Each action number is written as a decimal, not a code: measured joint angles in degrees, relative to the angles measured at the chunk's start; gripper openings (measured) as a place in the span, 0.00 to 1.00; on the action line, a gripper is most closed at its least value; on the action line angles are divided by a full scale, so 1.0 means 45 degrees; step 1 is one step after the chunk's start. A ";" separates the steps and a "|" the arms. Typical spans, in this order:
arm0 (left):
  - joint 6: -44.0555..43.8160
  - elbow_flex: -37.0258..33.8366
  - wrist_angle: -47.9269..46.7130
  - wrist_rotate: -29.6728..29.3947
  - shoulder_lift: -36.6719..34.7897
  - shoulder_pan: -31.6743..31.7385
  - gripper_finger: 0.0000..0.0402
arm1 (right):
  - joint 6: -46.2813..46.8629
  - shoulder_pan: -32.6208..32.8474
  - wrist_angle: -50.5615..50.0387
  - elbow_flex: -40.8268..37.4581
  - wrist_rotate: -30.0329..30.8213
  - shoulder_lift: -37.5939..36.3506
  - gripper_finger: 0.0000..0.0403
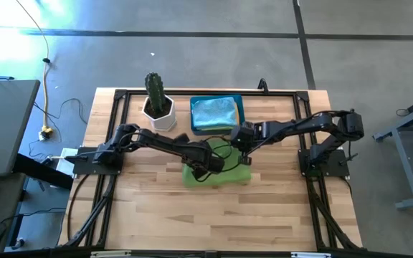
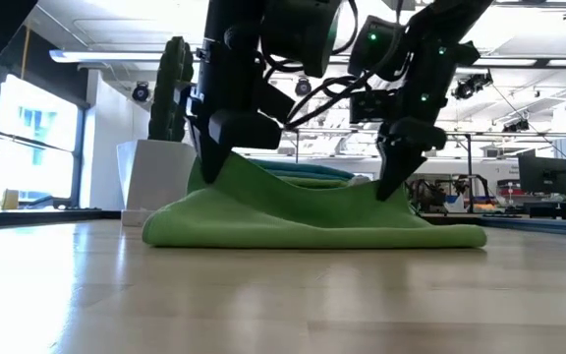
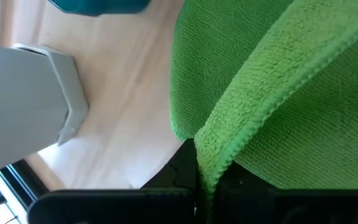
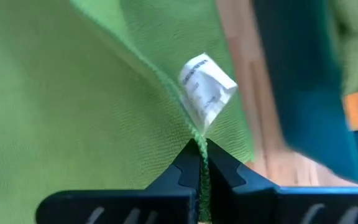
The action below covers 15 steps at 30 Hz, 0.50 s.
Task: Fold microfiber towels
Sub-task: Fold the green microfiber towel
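Note:
A lime green towel (image 1: pixel 217 174) lies on the wooden table in front of the blue bin; in the low view (image 2: pixel 303 211) it lies on the table along its near side and rises at two points. My left gripper (image 1: pixel 208 162) is shut on its raised left part. My right gripper (image 1: pixel 244 152) is shut on its raised right part, beside a white label (image 4: pixel 205 90). More towels, the top one light blue (image 1: pixel 215 113), lie in the bin. My left gripper pinches the towel's stitched edge (image 3: pixel 211 163) between its two fingers, coming from above and pointing down. The held part is raised a little; the rest lies on the table. My right gripper pinches the stitched edge (image 4: pixel 199 146) just below the white label, from above, pointing down. That part is lifted off the table, and the cloth slopes down from it to the table.
A blue plastic bin (image 1: pixel 239 104) stands at the table's far side, just behind the grippers. A cactus in a white pot (image 1: pixel 158 107) stands to the bin's left. Bare wood lies between the towel and the table's near edge.

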 joint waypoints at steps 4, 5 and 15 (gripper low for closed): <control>0.0052 0.0000 -0.0040 -0.0301 0.0000 0.0094 0.00 | 0.0363 -0.0265 0.0109 0.0005 0.0075 0.0000 0.00; -0.0022 0.0000 -0.0129 -0.0461 0.0000 0.0109 0.00 | 0.0477 -0.0351 0.0073 0.0005 0.0090 0.0000 0.00; -0.0509 0.0000 -0.0525 -0.1521 0.0005 0.0664 0.00 | 0.0546 -0.1004 0.0261 0.0005 0.0162 0.0000 0.04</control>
